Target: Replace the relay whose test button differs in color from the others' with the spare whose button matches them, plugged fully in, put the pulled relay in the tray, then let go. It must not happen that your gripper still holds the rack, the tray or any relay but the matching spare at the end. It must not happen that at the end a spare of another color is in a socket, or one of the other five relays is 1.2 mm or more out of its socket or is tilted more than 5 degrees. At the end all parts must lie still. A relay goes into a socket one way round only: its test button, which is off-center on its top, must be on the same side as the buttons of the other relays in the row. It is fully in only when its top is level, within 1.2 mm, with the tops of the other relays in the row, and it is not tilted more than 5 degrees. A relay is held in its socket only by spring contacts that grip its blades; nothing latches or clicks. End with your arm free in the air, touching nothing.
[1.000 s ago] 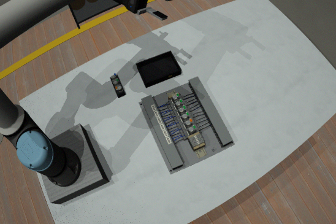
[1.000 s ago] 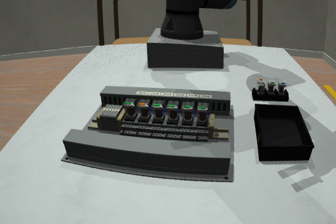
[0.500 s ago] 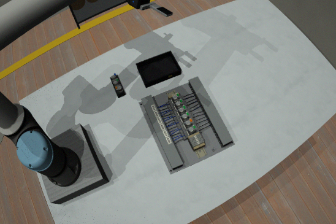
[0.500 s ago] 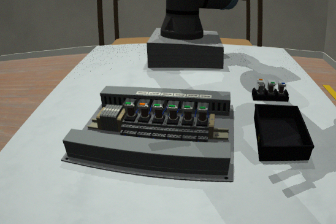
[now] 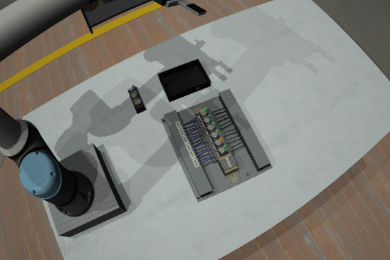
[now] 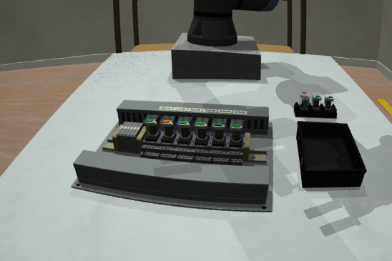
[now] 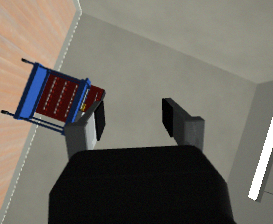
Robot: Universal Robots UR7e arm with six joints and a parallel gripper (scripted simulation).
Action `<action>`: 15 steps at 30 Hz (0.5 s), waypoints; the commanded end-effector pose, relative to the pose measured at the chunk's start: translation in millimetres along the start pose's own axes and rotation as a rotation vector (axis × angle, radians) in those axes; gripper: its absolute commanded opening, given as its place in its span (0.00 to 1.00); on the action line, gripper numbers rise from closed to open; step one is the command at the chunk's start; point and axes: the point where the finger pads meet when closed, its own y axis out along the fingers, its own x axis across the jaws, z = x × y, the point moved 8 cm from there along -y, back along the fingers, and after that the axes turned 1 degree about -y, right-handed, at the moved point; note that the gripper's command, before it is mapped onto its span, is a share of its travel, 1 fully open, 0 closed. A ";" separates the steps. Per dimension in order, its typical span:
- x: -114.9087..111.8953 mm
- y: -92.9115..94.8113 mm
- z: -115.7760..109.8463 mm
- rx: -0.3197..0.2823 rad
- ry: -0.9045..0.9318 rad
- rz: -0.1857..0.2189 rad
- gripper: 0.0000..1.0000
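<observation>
A relay with an orange button [image 5: 221,139] [image 6: 167,122] sits in the socket row, second from the terminal blocks. The other relays in the row, such as the end relay [image 5: 223,149] [image 6: 152,122], have green buttons. The spare holder [image 5: 141,110] [image 6: 315,113] bears three relays: orange-button spare [image 5: 137,102] [image 6: 304,96], green-button spare [image 5: 134,95] [image 6: 317,100] in the middle, blue-button spare [image 5: 132,87] [image 6: 329,101]. The black tray [image 5: 184,80] [image 6: 330,179] shows nothing inside. My gripper [image 5: 208,0] [image 7: 133,111] is open and empty, raised high, far from the relays; the exterior view does not show it.
The socket panel has a wire duct [image 5: 245,130] [image 6: 172,177] and a labelled duct [image 5: 188,159] [image 6: 193,109] on either side of the row. Terminal blocks [image 5: 228,164] [image 6: 129,136] stand at its end. The tray lies right of the holder and above the panel in the top view.
</observation>
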 end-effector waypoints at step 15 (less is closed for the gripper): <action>44.9 36.9 -33.7 0.026 0.004 0.008 1.00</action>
